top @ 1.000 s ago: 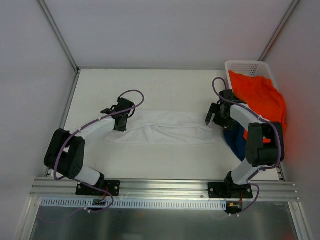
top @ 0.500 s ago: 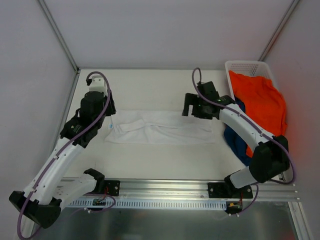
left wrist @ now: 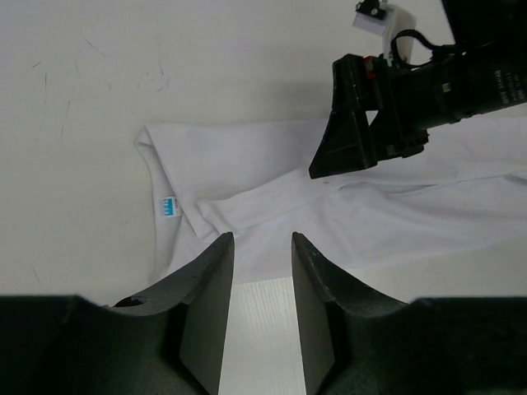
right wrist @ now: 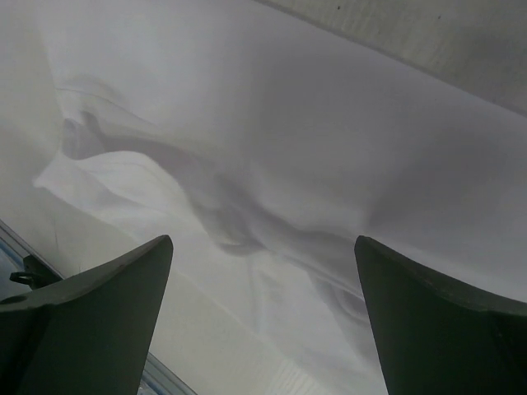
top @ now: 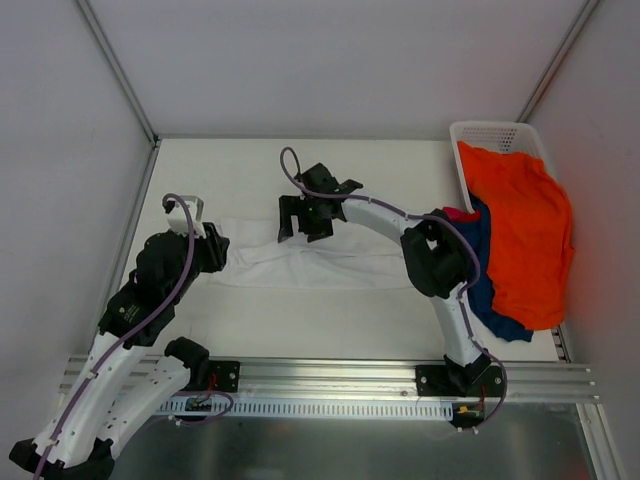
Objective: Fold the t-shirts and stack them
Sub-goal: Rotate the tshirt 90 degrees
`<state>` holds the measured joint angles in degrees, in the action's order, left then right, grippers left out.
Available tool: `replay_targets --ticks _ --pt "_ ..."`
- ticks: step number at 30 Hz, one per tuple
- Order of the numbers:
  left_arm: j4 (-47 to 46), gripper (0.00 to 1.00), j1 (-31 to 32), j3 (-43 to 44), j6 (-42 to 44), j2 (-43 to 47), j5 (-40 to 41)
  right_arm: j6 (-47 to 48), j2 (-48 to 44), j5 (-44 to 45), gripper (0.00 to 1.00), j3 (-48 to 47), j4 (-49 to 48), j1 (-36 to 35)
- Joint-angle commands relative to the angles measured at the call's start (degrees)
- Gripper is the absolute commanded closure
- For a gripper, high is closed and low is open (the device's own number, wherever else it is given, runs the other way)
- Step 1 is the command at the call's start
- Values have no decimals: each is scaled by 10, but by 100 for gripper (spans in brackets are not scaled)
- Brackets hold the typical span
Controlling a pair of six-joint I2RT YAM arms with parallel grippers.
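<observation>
Since half a second back, my right arm has swung left across the table (top: 300,170), taking the right gripper (top: 300,226) from the right end of the white t-shirt (top: 345,262) to above its centre-left. My left arm has lifted and turned, and the left gripper (top: 212,250) now sits at the shirt's left end. The white t-shirt itself hasn't shifted: it lies as a long band running left to right across the middle of the frame, creased along its length. Right jaws are spread wide with nothing between them. In the right wrist view the fingers (right wrist: 90,321) frame rumpled white cloth, and I can't tell if the tips touch it. Left jaws are parted by a narrow gap and empty. In the left wrist view they point at the near edge of the shirt's left end, with a small blue label (left wrist: 169,206) on the cloth just up-left of them and the right gripper over the cloth at upper right. The other shirts are at the right of the frame. The orange t-shirt (top: 525,225) drapes out of the white basket (top: 490,131) in the upper right. The navy t-shirt (top: 495,305) spills from under it onto the table. A bit of the magenta t-shirt (top: 458,213) shows at the pile's left edge.
</observation>
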<state>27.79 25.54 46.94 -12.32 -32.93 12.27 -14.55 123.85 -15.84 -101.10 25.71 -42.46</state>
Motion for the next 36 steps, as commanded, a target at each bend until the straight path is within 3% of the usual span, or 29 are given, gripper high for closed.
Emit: replay_targets --ticks 1,23,36 --pt "-5 66 4 -10 14 11 -20 -31 21 -33 3 -39 -20 -14" --pt "3 67 3 -24 9 14 -52 -52 113 -21 4 -193 0 -65" --pt "6 67 3 -22 7 12 -59 -69 154 -23 4 -196 -21 -76"
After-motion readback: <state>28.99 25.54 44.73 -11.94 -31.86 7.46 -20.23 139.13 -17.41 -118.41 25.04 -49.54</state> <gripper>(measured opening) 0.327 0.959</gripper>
